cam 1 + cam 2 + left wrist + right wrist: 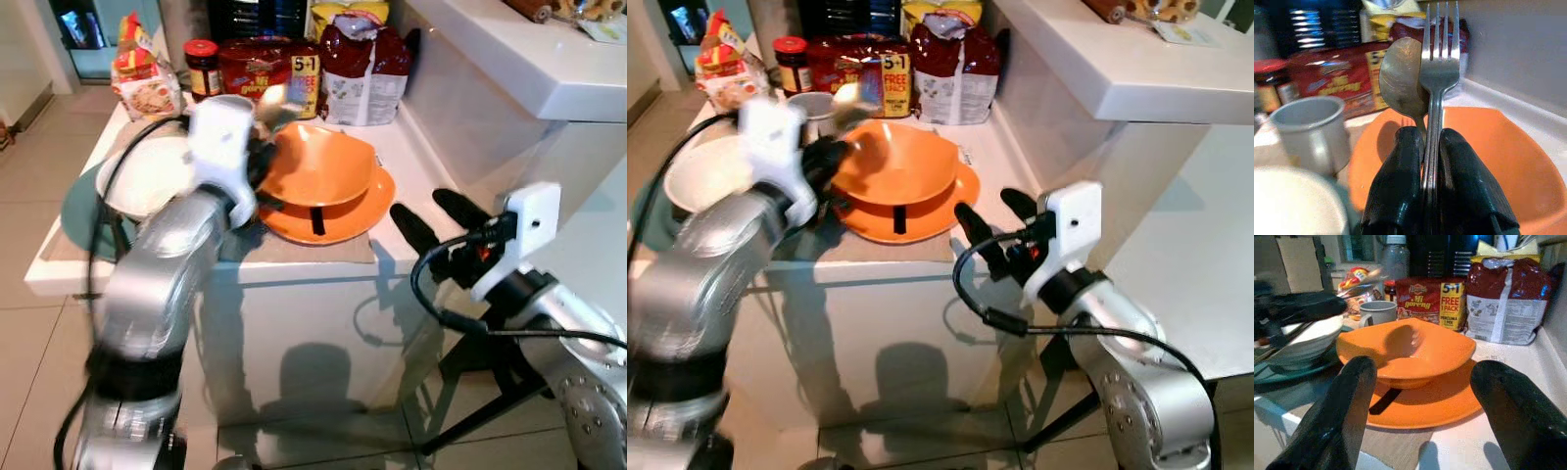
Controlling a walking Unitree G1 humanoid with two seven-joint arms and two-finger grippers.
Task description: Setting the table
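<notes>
1. On the white desk (294,269), an orange bowl (323,166) sits inside an orange plate (338,220), both resting on a tan placemat (323,250).
2. Over the bowl's near-left rim, the left gripper (1427,147) is clamped shut on a spoon (1400,81) and a fork (1440,58), held together with their heads pointing away from the wrist.
3. Beside the orange set, to the left, a white bowl (147,176) rests on a dark green plate (78,211).
4. A grey mug (1378,312) stands behind the two bowls, near the back row of food.
5. Along the back of the desk stand a red noodle pack (1432,301), a dark red bag (1508,303), a red-lidded jar (201,67) and a colourful snack packet (142,73).
6. Off the desk's front right corner, the right gripper (441,225) hangs in the air with its two fingers spread wide and nothing between them, pointing toward the orange plate.
</notes>
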